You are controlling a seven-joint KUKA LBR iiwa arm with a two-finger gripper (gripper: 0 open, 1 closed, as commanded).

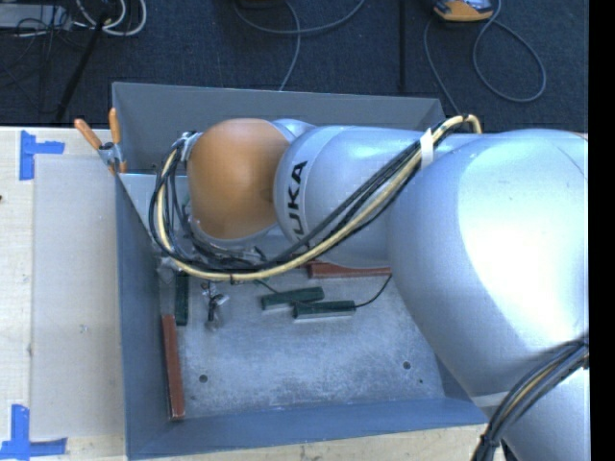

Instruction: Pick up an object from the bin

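The gripper [213, 307] is hovering left in the bin [288, 428], a dark green stick [180, 303] lying just left of it, running near-to-far; apart or together I cannot tell

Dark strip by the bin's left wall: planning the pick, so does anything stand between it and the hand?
Nothing visible does. The hand sits beside the dark strip, only bare floor between; the brown stick lies nearer the camera, off that line.
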